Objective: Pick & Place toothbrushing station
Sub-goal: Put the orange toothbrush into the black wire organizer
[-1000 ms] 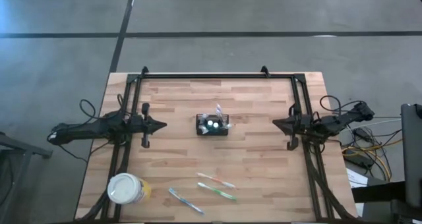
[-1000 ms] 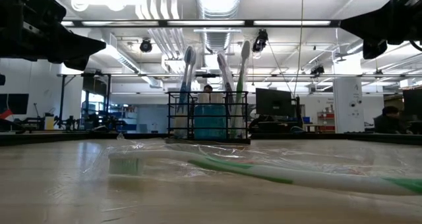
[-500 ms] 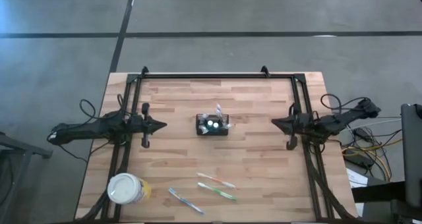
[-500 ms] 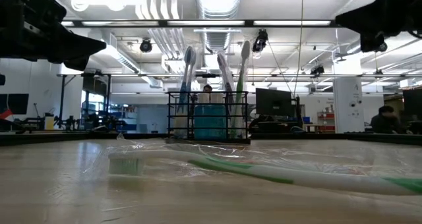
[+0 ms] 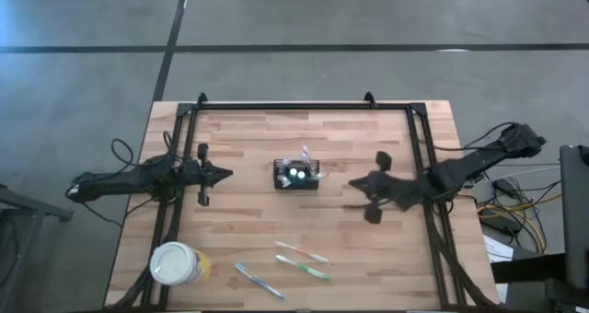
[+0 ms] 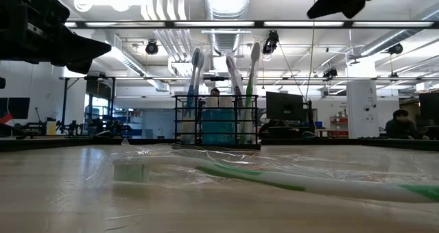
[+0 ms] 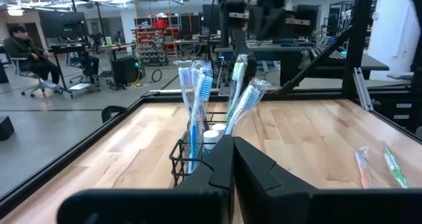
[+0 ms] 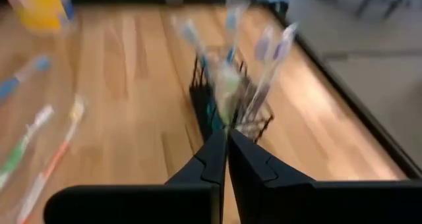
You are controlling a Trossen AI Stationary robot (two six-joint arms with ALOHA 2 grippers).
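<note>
The toothbrushing station (image 5: 295, 176), a small black wire-mesh caddy, stands upright near the middle of the wooden bench (image 5: 350, 129), touched by neither arm. In the left wrist view about four wrapped toothbrushes (image 7: 200, 99) rise from it, bristles up; the exact count is hard to make out where they overlap.

The right gripper (image 5: 361, 186) hangs above the bench to the caddy's right, well clear of it, its jaws pressed together and holding nothing. Its arm reaches in from the bench's right edge, stretched out high and pointing at the caddy, which sits straight ahead of the shut fingers (image 8: 247, 163) in the right wrist view. In the low view this gripper shows only as a dark shape high at the top.

The left gripper (image 5: 224, 176) waits at the bench's left side, level with the caddy and pointing toward it, jaws also pressed together and empty.

Three more toothbrushes lie flat on the front part of the bench: one (image 5: 302, 251) nearest the caddy, one (image 5: 304, 268) just below it, and one (image 5: 259, 281) farther left. One round white-and-yellow cup (image 5: 176, 264) stands at the front left corner.
</note>
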